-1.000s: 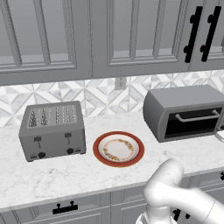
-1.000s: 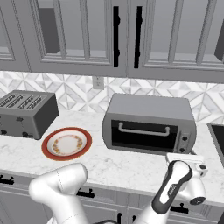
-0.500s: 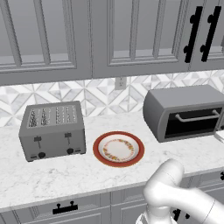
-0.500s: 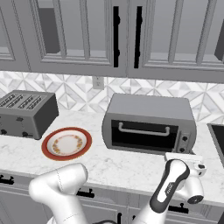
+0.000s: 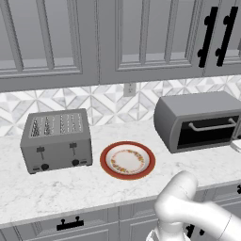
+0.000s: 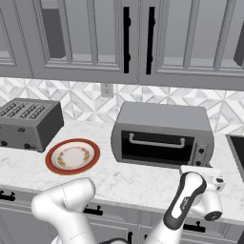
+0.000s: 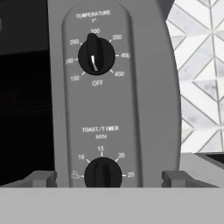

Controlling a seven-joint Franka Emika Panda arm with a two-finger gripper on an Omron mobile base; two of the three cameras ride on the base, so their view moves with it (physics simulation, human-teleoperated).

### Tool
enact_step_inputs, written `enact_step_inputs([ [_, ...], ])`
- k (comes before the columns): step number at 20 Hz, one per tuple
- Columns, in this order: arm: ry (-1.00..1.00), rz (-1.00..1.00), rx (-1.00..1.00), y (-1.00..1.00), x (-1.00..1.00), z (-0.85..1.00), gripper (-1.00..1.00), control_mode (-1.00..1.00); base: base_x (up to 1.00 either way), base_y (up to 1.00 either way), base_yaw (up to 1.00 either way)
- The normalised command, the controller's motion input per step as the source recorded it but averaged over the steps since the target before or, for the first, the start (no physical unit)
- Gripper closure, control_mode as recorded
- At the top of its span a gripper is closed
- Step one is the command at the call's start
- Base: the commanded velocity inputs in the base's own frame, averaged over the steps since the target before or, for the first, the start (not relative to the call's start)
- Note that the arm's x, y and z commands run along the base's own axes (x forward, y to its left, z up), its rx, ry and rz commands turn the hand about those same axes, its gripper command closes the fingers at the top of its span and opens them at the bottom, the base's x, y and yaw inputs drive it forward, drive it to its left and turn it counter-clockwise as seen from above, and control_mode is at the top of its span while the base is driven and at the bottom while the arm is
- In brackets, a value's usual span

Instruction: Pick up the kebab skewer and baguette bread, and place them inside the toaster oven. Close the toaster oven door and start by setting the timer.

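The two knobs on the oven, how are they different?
The temperature knob sits higher on the panel; the timer knob sits at the bottom. The temperature knob is ringed by big numbers and OFF; the timer knob has small minute numbers. The temperature knob shows a white mark; none shows on the timer knob. Both are round and black.

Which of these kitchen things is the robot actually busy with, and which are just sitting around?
In use: toaster oven, its closed door, the timer knob, and the open gripper facing that knob.

Just there: four-slot toaster, red-rimmed plate, temperature knob.
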Motion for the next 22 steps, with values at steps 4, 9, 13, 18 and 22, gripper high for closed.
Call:
enact_step_inputs([
  [4,0.01,0.00,0.00,0.00,0.03,0.03,-1.00,-1.00,0.00,0.00,0.00],
  [9,0.00,0.00,0.00,0.00,0.00,0.07,-1.00,-1.00,0.00,0.00,0.00],
  [13,0.00,0.00,0.00,0.00,0.00,0.00,-1.00,-1.00,0.00,0.00,0.00],
  [18,0.00,0.00,0.00,0.00,0.00,0.00,-1.00,-1.00,0.00,0.00,0.00],
  [22,0.00,0.00,0.00,0.00,0.00,0.00,1.00,-1.00,0.00,0.00,0.00],
])
